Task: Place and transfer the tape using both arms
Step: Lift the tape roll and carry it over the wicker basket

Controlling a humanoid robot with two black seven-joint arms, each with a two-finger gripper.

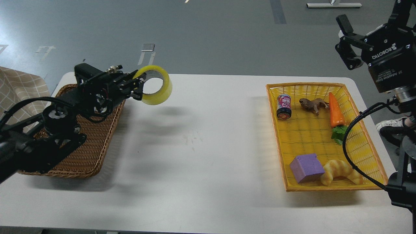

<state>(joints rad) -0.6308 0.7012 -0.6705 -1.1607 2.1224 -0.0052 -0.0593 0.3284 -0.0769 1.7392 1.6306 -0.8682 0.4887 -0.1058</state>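
The yellow tape is held in the air, tilted on edge, just right of the brown wicker basket. My left gripper is shut on the roll's left wall, one finger inside the ring and one outside. The left arm reaches over the basket from the left. My right gripper is raised high at the top right, above the far right corner of the table, open and empty.
A yellow basket on the right holds a small can, a toy animal, a carrot, a purple cube and a croissant toy. A checked cloth lies at the far left.
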